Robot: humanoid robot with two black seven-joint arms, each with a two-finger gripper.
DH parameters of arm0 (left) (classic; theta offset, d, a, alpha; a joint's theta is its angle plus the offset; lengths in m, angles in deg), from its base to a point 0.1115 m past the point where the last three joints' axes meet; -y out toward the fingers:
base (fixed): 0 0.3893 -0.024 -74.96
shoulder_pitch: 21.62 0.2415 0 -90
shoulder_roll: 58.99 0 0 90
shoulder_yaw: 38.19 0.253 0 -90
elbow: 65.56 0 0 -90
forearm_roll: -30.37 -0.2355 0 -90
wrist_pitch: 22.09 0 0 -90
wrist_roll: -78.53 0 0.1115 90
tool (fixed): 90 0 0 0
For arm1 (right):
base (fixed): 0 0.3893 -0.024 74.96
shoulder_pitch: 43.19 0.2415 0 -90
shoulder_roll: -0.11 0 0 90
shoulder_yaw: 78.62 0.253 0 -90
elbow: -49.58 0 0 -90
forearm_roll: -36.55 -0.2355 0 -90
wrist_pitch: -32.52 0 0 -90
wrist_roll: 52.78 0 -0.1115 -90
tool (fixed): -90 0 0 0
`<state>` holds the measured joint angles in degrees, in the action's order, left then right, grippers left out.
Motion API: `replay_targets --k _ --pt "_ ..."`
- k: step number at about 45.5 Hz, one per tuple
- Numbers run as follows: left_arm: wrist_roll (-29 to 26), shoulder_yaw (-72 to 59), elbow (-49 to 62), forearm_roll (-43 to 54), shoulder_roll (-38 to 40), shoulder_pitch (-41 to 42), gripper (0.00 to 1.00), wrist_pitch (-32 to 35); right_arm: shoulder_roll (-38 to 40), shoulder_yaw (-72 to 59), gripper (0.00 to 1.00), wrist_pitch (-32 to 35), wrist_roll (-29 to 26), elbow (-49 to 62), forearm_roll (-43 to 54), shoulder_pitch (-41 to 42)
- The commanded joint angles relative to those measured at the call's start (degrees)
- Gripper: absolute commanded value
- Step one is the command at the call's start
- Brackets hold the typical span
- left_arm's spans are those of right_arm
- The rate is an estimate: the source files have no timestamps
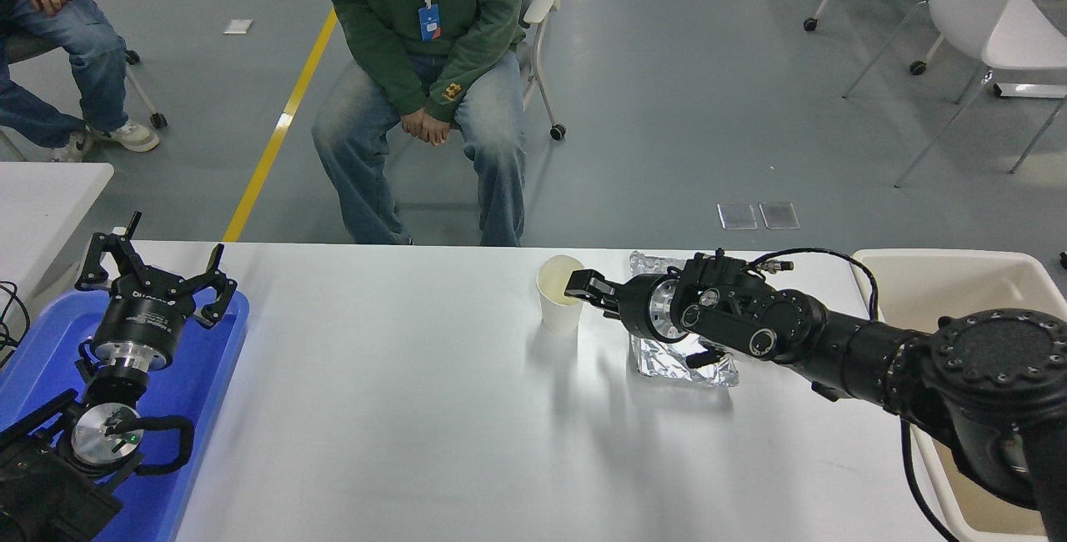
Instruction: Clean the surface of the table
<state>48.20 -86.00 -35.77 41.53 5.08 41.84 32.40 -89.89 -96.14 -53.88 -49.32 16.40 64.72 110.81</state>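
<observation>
A: Head view, right arm status?

B: The right gripper [581, 285] is reaching across the table surface [400, 409] from the right edge. Its fingers are pinching the near-right rim of a white paper cup [559, 295], which is standing upright near the table's far edge.

A: Adjacent items?

B: A crumpled foil sheet [679, 358] is lying under the right wrist, just right of the cup. A beige bin [942, 275] is sitting beyond the table's right end.

A: Left arm?

B: The left gripper [154, 279] is resting over the blue tray [192, 409] at the lower left, fingers spread and holding nothing. A seated person [421, 83] is facing the table from the far side.
</observation>
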Motion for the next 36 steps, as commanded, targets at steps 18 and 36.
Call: replay_targets --k 18,36 --pt "0.00 0.00 0.00 0.00 0.00 0.00 1.00 0.00 0.00 -0.14 0.00 0.79 -0.12 -0.66 -0.04 0.25" --pt "0.00 0.00 0.00 0.00 0.00 0.00 1.00 0.00 0.00 0.21 0.00 0.79 -0.03 -1.45 -0.92 0.87"
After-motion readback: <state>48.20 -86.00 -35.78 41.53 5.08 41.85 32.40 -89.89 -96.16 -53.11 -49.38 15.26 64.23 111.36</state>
